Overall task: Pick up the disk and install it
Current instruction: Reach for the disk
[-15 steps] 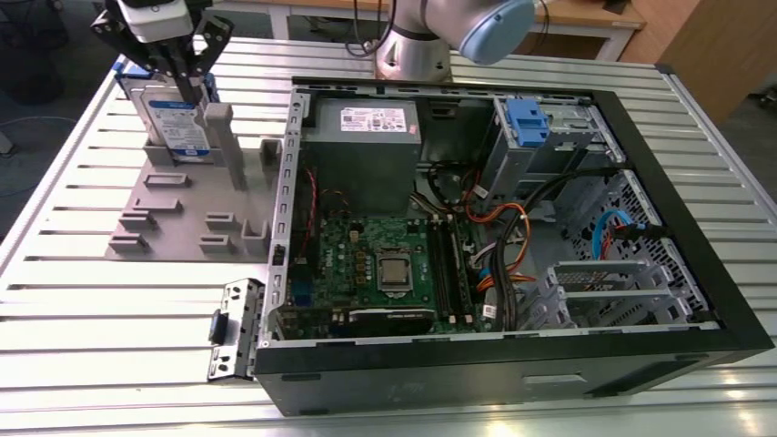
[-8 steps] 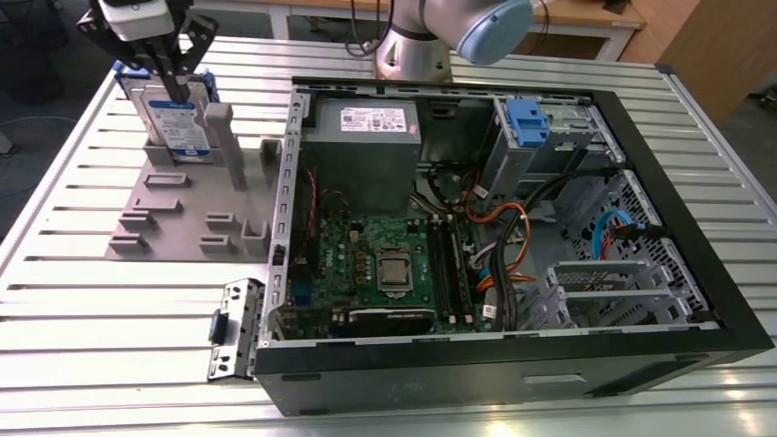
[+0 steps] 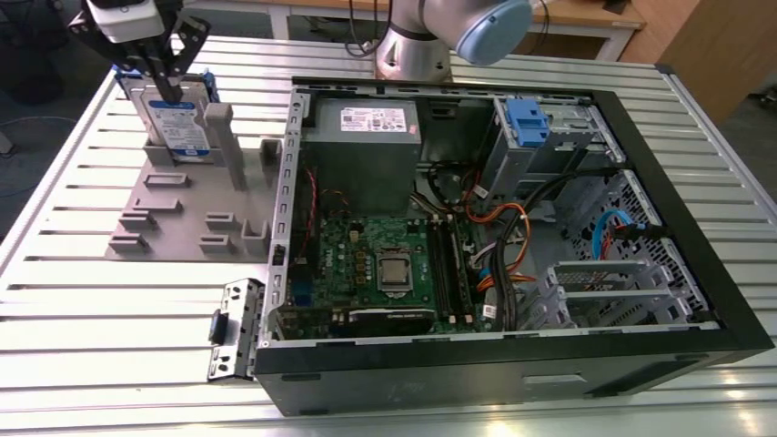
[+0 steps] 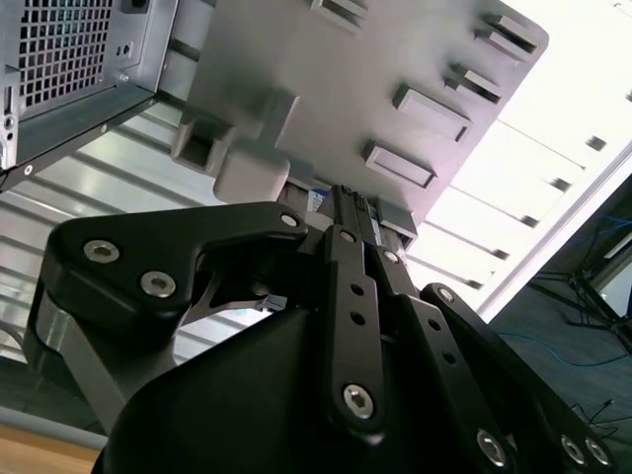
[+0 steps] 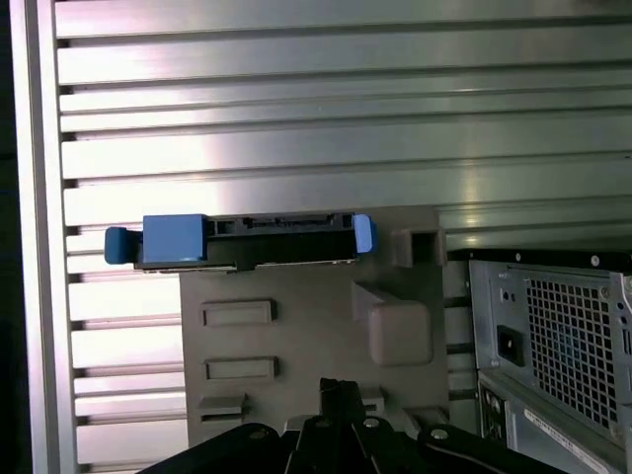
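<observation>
The black tool (image 3: 167, 89) is seen pinched narrow over the silver blue-bracketed disk (image 3: 180, 127), at ten o'clock on the slatted metal counter (image 3: 122, 319); its edge could be struck.

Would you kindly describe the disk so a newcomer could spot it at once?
Beside the open computer case, on the exterior view's left, lies a grey fixture plate. At its far end the disk stands on edge under the gripper. Unlike the plate's bare grey holders, it is silver with a white-and-blue label and blue bracket.
</observation>
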Motion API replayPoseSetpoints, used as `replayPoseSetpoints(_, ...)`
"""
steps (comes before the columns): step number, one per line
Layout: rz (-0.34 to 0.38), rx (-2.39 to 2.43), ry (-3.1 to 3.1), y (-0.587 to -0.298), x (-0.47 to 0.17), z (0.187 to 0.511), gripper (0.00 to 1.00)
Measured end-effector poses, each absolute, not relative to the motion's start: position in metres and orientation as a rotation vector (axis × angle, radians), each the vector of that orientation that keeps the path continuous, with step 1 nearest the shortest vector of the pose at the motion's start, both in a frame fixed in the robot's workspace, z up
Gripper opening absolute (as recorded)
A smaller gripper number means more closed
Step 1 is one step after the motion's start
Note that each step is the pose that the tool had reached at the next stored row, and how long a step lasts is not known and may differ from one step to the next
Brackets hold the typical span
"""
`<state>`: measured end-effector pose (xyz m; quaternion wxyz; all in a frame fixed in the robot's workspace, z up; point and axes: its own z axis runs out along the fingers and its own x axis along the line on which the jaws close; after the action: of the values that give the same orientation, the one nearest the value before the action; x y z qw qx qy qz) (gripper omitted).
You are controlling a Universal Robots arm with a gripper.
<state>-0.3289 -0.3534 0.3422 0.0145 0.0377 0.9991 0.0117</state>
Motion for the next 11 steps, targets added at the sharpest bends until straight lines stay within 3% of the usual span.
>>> replayPoseSetpoints(11, 0.036, 0.117, 3.110, -0.3530, -0.3385, 0.3392, 0.10)
